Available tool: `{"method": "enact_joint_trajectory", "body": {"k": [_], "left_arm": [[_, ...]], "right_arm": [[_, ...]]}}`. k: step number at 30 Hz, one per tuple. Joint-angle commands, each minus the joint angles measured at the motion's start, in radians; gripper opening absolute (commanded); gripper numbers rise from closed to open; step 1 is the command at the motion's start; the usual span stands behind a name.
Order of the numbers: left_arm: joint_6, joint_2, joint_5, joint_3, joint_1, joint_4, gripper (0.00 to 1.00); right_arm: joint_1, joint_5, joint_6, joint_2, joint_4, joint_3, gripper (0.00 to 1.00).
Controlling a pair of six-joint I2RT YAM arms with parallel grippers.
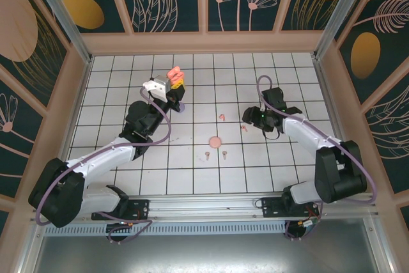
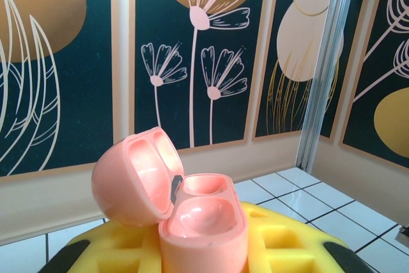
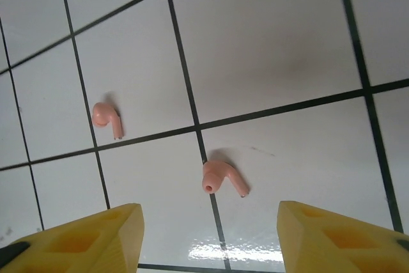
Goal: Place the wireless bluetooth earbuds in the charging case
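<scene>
My left gripper (image 1: 175,85) is shut on a coral-pink charging case (image 2: 203,225), held upright between the yellow fingers (image 2: 287,247). Its lid (image 2: 131,180) is hinged open to the left and both wells are empty. In the top view the case (image 1: 174,73) sits at the back left of the tiled floor. My right gripper (image 3: 211,241) hangs open just above the tiles, with one coral-pink earbud (image 3: 223,179) lying between and just ahead of its fingertips. A second earbud (image 3: 107,117) lies farther to the left. Both earbuds (image 1: 243,127) (image 1: 222,117) lie just left of the right gripper (image 1: 249,119).
A round pale pink closed case (image 1: 215,140) rests mid-floor, with two pale earbuds (image 1: 207,155) (image 1: 225,153) just in front of it. A lilac object (image 1: 181,106) peeks out beside the left wrist. Patterned walls and a metal post (image 2: 326,68) close the area.
</scene>
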Motion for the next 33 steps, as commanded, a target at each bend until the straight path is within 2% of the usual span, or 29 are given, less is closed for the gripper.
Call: {"method": "enact_joint_trajectory", "body": {"k": [1, 9, 29, 33], "left_arm": [[0.001, 0.000, 0.012, -0.006, -0.008, 0.036, 0.00], [-0.004, 0.000, 0.013, -0.002, -0.007, 0.035, 0.00], [-0.001, -0.002, 0.010, -0.001, -0.008, 0.031, 0.00], [0.002, -0.006, 0.009, -0.003, -0.006, 0.028, 0.00]], "right_arm": [[0.030, -0.002, -0.135, 0.055, -0.033, 0.045, 0.57], [0.046, 0.039, -0.259, 0.150, -0.036, 0.087, 0.51], [0.080, 0.060, -0.264, 0.304, -0.007, 0.125, 0.32], [0.080, 0.059, -0.258, 0.320, 0.002, 0.126, 0.22]]}}
